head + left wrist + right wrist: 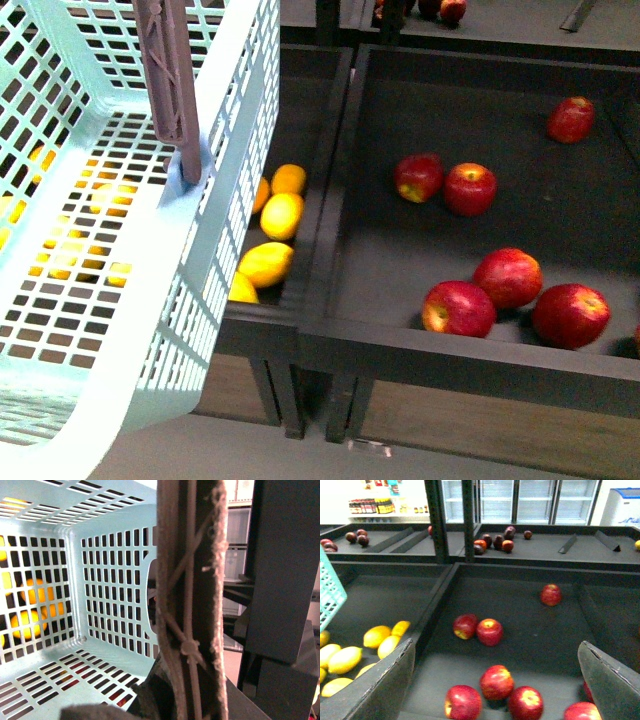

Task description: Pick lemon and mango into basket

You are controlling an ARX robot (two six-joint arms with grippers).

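Location: a grocery shop. Dark display bins are standing in rows. The one at 1 o'clock is holding loose red apples, and the one at 11 o'clock is holding lemons. A slotted plastic basket is showing at 9 o'clock. Beyond the bins, glass-door coolers, shelved bottles and a chest freezer are lining the wall.

The tilted pale blue-green basket hangs just beside the yellow lemon and the orange-yellow mango.
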